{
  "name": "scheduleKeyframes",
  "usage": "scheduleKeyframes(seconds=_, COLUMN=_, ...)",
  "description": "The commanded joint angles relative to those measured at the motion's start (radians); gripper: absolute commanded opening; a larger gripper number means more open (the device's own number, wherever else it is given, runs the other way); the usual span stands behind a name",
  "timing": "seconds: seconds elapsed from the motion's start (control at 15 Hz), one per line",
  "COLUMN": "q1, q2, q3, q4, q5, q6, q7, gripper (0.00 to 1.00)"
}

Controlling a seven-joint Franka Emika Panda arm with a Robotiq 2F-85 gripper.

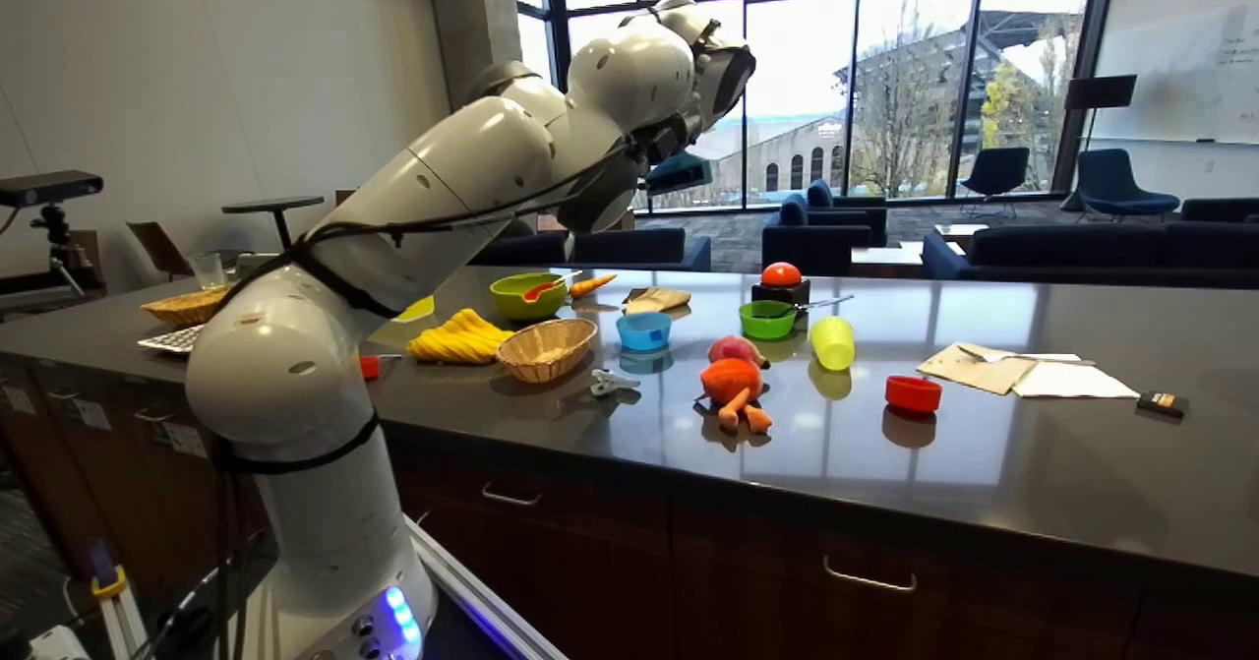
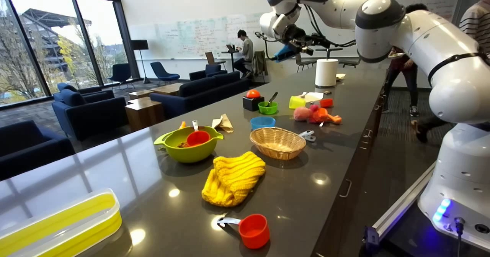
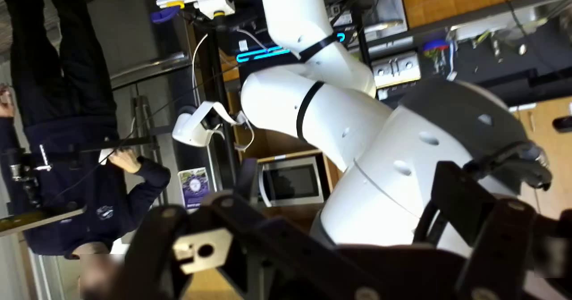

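Note:
My gripper is open, its dark fingers wide apart in the wrist view with no object between them. It is raised high above the dark counter in an exterior view and touches nothing there. A blue part sits beside it. On the counter far below lie an orange plush toy, a wicker basket, a blue bowl, a green bowl, a yellow-green cup and a red cup. A folded yellow knit cloth and a red measuring cup are nearer the camera.
A white paper roll stands upright on the counter. Nearer the camera are a red button on a black box and a green colander. My own white arm and a person in dark clothes fill much of the wrist view.

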Motion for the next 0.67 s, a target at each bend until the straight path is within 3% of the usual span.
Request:
scheduleKeyframes(seconds=0.0, q1=-0.014, q2=-0.007, q3=-0.023, q4=-0.027, q5=0.056, q6=0.0, q7=0.048, gripper=1.0)
scheduleKeyframes(seconds=0.2, q1=-0.036, q2=-0.015, q3=-0.039, q4=-0.069, q5=0.082, q6=0.001, q7=0.072, gripper=1.0)
scheduleKeyframes(seconds=0.6, q1=-0.053, q2=-0.076, q3=0.004, q4=-0.079, q5=0.288, q6=0.336, q7=0.102, gripper=0.96)
